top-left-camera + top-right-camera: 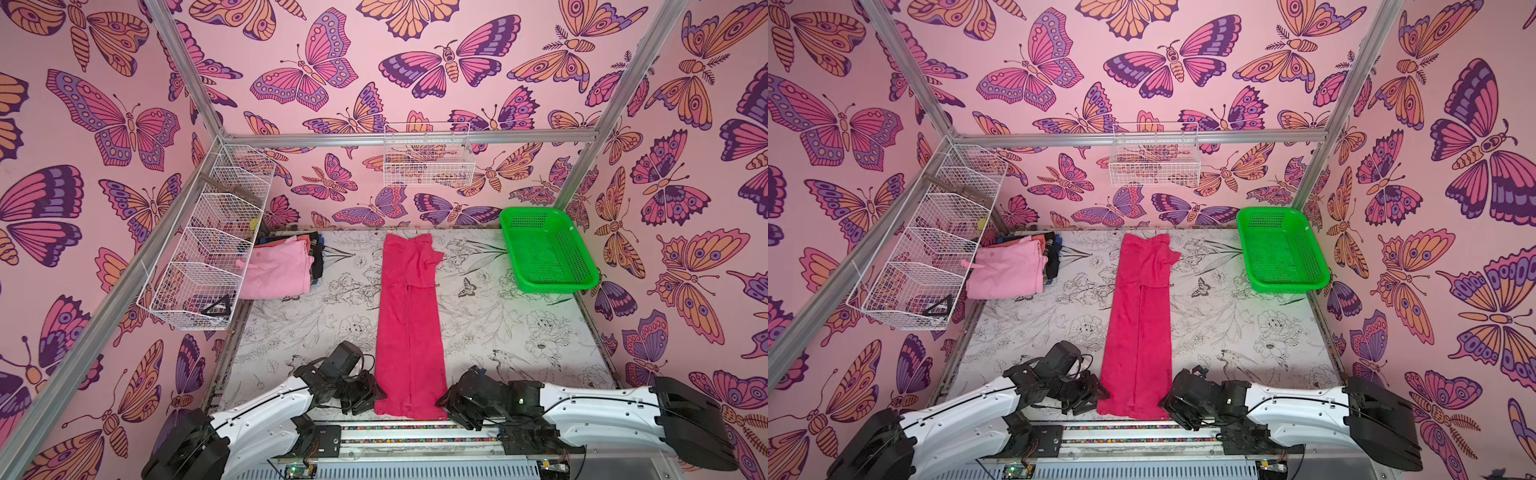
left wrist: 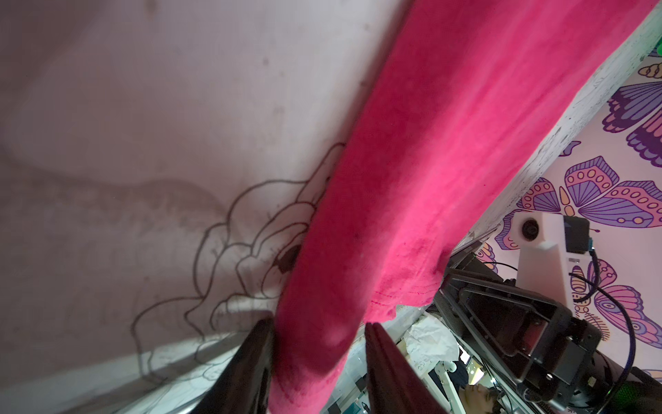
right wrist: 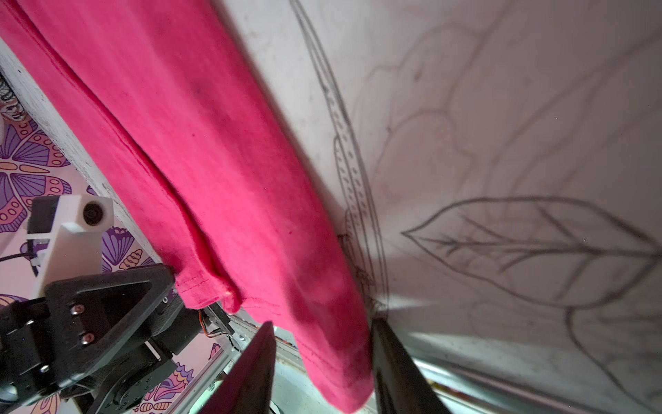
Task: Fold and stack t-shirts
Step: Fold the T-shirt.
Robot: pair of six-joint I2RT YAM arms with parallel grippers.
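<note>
A crimson t-shirt [image 1: 409,316] [image 1: 1140,316], folded lengthwise into a long narrow strip, lies flat down the middle of the table. My left gripper [image 1: 365,399] [image 2: 318,324] is at its near left corner, and my right gripper [image 1: 451,401] [image 3: 322,322] is at its near right corner. Both grippers are open. Each has a hem corner of the crimson cloth [image 2: 430,143] [image 3: 215,161] hanging between its jaws, touching one finger with a gap to the other. At the back left a folded light pink t-shirt [image 1: 276,270] [image 1: 1009,272] tops a stack with orange and dark cloth edges beneath.
A green plastic mesh basket [image 1: 552,286] [image 1: 1291,286] stands at the back right corner. White wire baskets [image 1: 208,249] hang along the left wall over the stack, and another wire basket [image 1: 428,156] hangs on the back wall. The table's near edge runs just on the near side of both grippers.
</note>
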